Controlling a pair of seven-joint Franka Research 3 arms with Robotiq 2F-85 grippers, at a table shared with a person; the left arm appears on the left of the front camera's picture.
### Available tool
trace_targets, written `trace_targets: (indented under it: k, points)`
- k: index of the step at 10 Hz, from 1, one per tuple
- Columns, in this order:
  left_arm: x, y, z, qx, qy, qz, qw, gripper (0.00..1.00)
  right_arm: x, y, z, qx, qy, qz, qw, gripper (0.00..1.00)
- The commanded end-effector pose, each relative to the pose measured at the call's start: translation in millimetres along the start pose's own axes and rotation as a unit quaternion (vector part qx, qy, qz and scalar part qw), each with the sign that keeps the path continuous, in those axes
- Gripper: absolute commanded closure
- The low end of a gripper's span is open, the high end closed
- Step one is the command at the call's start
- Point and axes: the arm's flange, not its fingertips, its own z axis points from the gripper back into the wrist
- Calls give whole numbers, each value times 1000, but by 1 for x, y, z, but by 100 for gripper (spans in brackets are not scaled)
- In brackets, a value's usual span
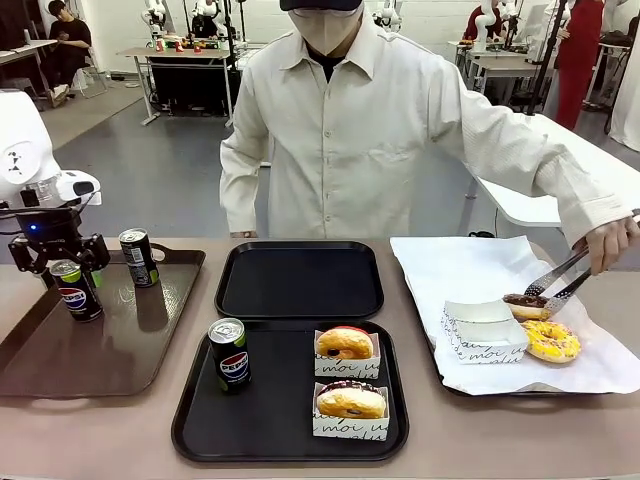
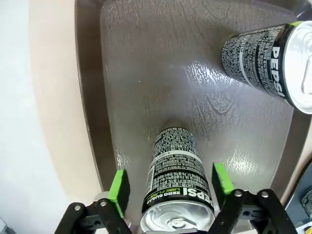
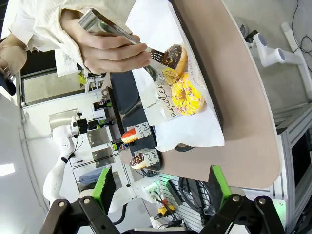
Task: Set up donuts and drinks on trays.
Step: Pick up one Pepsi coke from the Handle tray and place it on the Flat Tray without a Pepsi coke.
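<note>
Between the fingers of the left tool (image 1: pixel 55 262) a can (image 1: pixel 77 290) stands on the brown tray (image 1: pixel 50 360), upright, silver top up, long axis vertical. The tool is partly open, a green pad on either side of the can, with a gap showing at one pad; it does not clamp. A second can (image 1: pixel 138 257) stands upright on the same tray, just beyond the tool and to its right.

Farther to this tool's right, at the middle of the surface (image 1: pixel 110 440), the near black tray (image 1: pixel 270 425) holds a third can (image 1: pixel 230 354), also upright, and two donuts, each in a printed sleeve: a red-glazed donut (image 1: pixel 344 343) and a dark-topped donut (image 1: pixel 350 401) nearer the robot. The far black tray (image 1: pixel 300 280) lies just behind it.

Ahead of the right tool (image 3: pixel 162 183), well apart from it, white paper (image 1: pixel 450 265) lines a tray. On the paper lie a yellow donut (image 1: pixel 551 340) and an open sleeve (image 1: pixel 482 335). A hand (image 1: pixel 612 243) grips tongs (image 1: pixel 565 272) that pinch a chocolate donut (image 1: pixel 522 302), tilted, beside the sleeve. The right tool is spread and holds nothing.

Counted: three cans, four donuts, two black trays, three sleeves.
</note>
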Motion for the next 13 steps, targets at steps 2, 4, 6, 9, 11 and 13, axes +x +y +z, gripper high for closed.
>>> trace_targets:
  k: [2,4,6,9,11,13]
  points:
    - [-11,1,6,14,2,12,1000,58,-2,0,1,-1,6,-3,1000,0]
    - [-12,1,9,10,14,14,1000,100,-2,0,1,-1,6,-3,1000,0]
    - [-18,-2,21,-3,18,5,1000,96,-2,0,1,-1,6,-3,1000,0]
    - [-66,-24,87,-14,3,-63,998,58,-2,0,1,-1,6,-3,1000,0]
    - [-95,-32,123,-20,-26,-93,995,58,-2,0,1,-1,6,-3,1000,0]
    - [-107,-31,130,-27,-35,-100,994,58,-2,0,1,-1,6,-3,1000,0]
